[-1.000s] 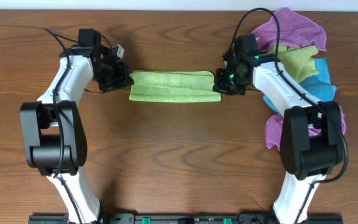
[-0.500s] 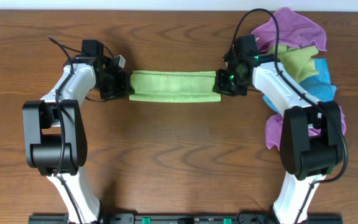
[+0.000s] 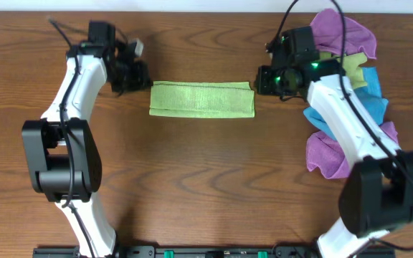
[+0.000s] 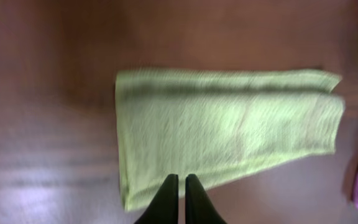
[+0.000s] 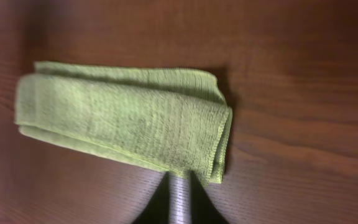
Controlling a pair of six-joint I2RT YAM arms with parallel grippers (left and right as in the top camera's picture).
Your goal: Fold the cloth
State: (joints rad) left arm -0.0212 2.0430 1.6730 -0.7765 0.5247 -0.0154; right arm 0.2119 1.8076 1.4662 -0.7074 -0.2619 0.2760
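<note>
Across the far middle of a brown wooden desk [image 3: 206, 179] lies the lime-green cloth [image 3: 201, 99], folded into a long narrow strip. It lies flat, its long sides running left to right, with a robot arm at each short end. Seen from overhead, the left hand [image 3: 136, 75] sits just beside the strip's left end, slightly farther back on the desk, and has no fabric in it. The right hand [image 3: 264, 80] sits just beside the right end, also with nothing in it. The left wrist camera, which is blurred, looks down on the cloth [image 4: 229, 124] with its stacked layers showing along one side. The left hand [image 4: 179, 186] is clenched, its two dark fingers pressed together, and the tips overlap the near edge of the fabric in the picture. They do not touch it. The right wrist camera shows the cloth [image 5: 123, 118] with a rounded fold at its near end. The right hand [image 5: 179, 186] is likewise clenched and grasps nothing, its tips just at the cloth's edge. At the right end of the desk, behind and beside the right arm, other cloths are heaped together: a purple cloth [image 3: 335, 29], an olive-green cloth [image 3: 350, 68] and a blue cloth [image 3: 371, 93].
</note>
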